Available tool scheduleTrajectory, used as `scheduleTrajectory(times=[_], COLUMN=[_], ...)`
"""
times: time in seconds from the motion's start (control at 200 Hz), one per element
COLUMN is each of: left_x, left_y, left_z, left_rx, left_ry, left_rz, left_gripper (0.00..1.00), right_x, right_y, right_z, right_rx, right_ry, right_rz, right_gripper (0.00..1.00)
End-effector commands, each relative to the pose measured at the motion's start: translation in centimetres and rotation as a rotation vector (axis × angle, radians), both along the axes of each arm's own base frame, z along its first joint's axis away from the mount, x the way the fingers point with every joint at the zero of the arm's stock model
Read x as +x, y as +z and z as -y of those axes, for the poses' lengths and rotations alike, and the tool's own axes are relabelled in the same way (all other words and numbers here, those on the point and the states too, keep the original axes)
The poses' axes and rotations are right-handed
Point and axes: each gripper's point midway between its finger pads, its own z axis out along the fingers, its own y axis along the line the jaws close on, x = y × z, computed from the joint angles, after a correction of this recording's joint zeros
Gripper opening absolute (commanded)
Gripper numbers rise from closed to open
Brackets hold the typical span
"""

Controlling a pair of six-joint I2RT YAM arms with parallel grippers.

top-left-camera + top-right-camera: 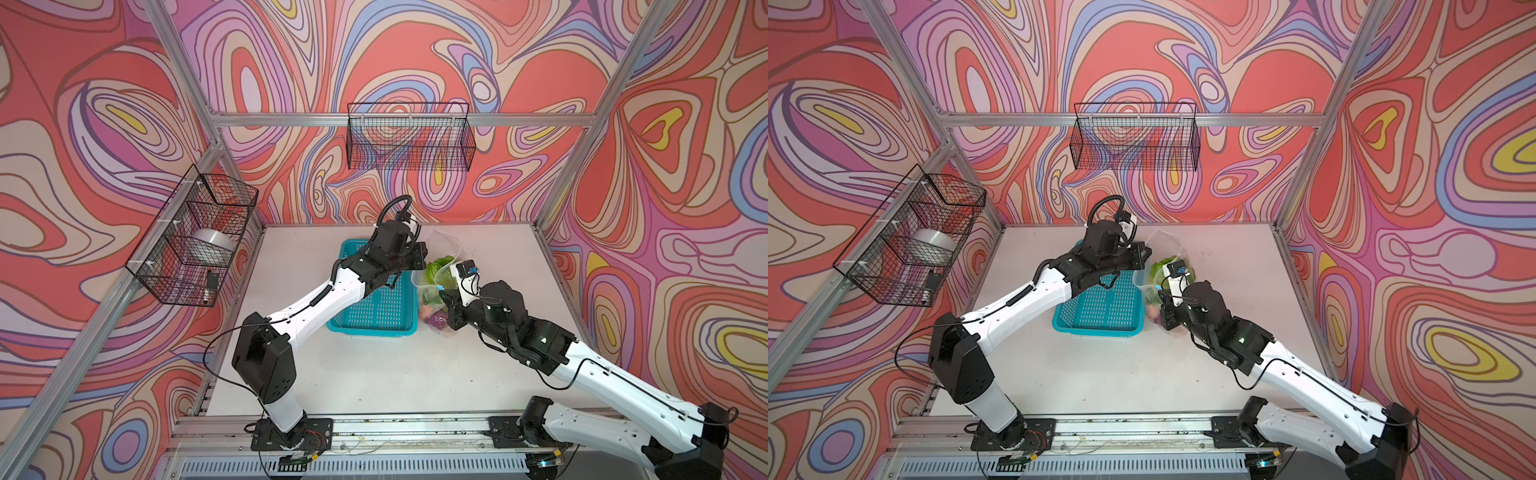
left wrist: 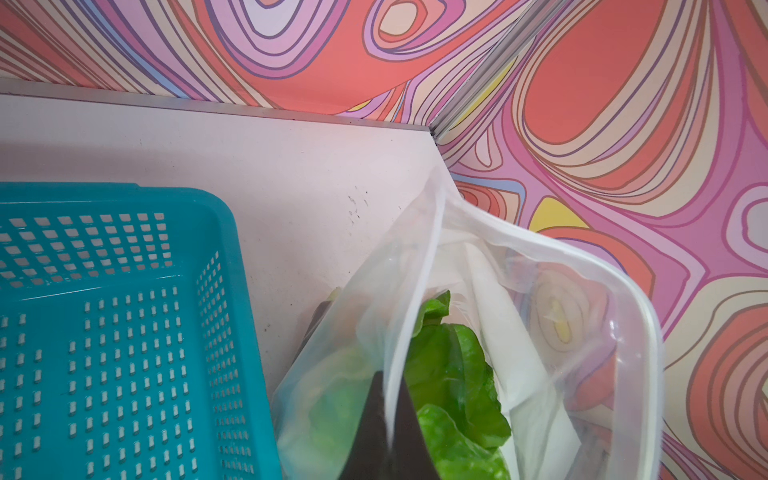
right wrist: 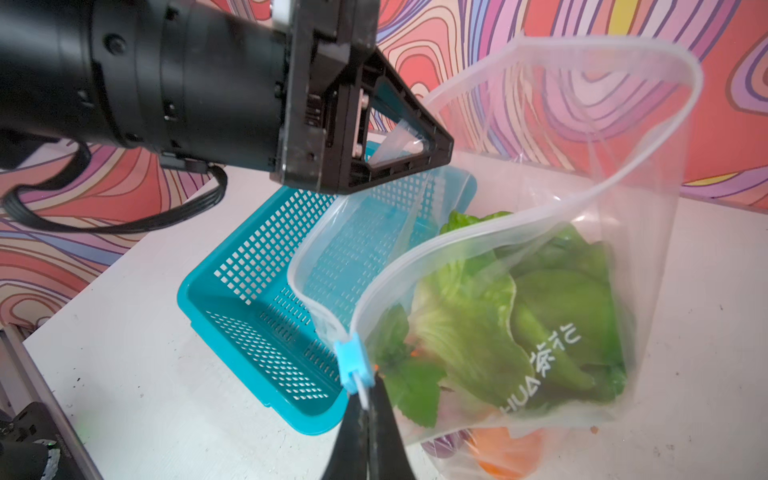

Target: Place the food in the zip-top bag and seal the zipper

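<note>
This is a robotics lab test cell. Aluminium framing (image 1: 291, 120) holds swirl-patterned wall panels (image 1: 457, 50) around a white surface (image 1: 374, 374). A left arm (image 1: 316, 299) and right arm (image 1: 615, 382) mount on the lower-centre rail (image 1: 415, 428).

The only readable marking is white lettering (image 3: 544, 374) printed on the clear wall of the zip-top bag (image 3: 648, 232), seen tilted in the right wrist view: the letters "HUA" beside two Chinese characters, 茶花.

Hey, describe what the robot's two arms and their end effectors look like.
The left arm and right arm have white shell links, black joint housings and exposed black cables. The left end effector has black, open-framed triangular fingers; the right end effector shows dark tapered fingertips.
</note>
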Motion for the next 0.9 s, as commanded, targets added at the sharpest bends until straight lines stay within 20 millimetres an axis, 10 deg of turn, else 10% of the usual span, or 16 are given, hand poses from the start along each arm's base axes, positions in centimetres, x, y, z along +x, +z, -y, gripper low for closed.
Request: scheduleTrajectory(times=[0.0, 0.376, 0.746, 0.896], left_x=[-0.3, -2.5, -5.3, -4.9], left_y=[1.5, 0.3, 1.4, 2.0], left_z=[-0.7, -5.8, -7.9, -7.1], left_rx=[-0.045, -0.082, -0.135, -0.045], left_ry=[0.018, 0.200, 0.219, 0.149], left_rz=[0.016, 0.013, 0.018, 0.068], left_gripper=[0.00, 0.00, 0.00, 0.69], right_x=[0.4, 4.5, 5.1, 3.9], right_y=[1.4, 2.5, 4.0, 4.0], right_z=[1.3, 4.8, 3.0, 2.3], right_rx=[0.004, 0.074, 0.096, 0.082], right_ry=[-0.052, -0.076, 0.122, 0.205], right_rz=[0.087, 0.160, 0.274, 0.240], right_gripper=[0.00, 0.00, 0.00, 0.00])
